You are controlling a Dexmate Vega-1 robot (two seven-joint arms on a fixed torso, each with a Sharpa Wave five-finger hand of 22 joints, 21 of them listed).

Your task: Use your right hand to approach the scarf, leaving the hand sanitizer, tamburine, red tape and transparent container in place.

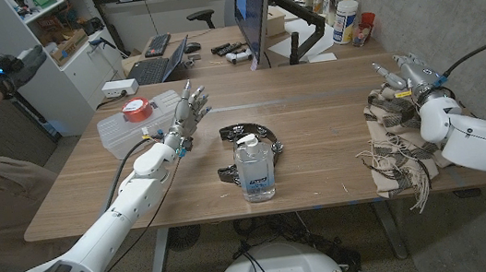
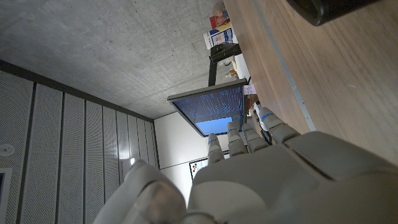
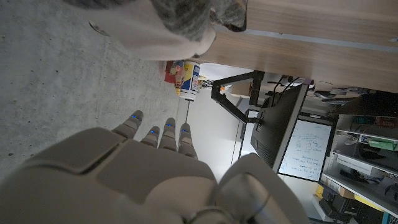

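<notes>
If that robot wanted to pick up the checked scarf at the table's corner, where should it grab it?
Probably at the bunched middle of the scarf, coming straight down from above. It lies crumpled in a loose heap with raised folds that fingers could close on, while its fringed edge hangs off the table's front and would slip. The right hand hovers open over its far end.

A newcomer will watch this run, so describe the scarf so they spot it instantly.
Start at the wooden table and go to its right edge. The scarf lies crumpled there beside the right robot hand. It is the only fabric item: beige-and-brown plaid with fringe.
</notes>
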